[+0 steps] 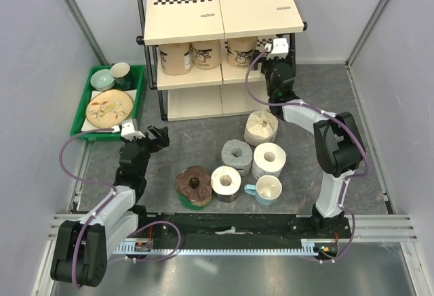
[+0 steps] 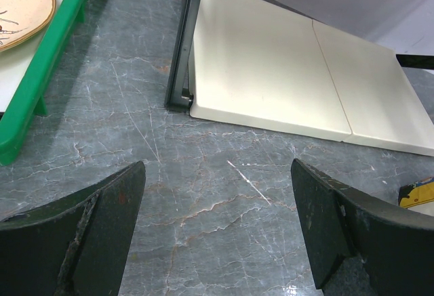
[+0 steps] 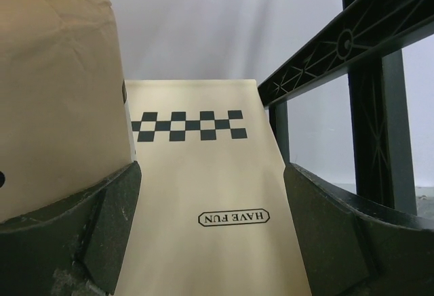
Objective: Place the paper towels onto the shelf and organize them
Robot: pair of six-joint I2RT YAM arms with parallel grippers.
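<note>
The shelf stands at the back with three tan paper towel rolls on its middle tier. Several more rolls stand on the table: cream, grey, white, white with a dark base and dark brown. My right gripper is open and empty, reaching into the middle tier over the checkered board, beside a tan roll on its left. My left gripper is open and empty over bare table, facing the shelf's bottom board.
A green tray of dishes lies at the left; its edge shows in the left wrist view. A white mug with a light-blue handle stands by the front rolls. The shelf's black frame post is close on my right gripper's right.
</note>
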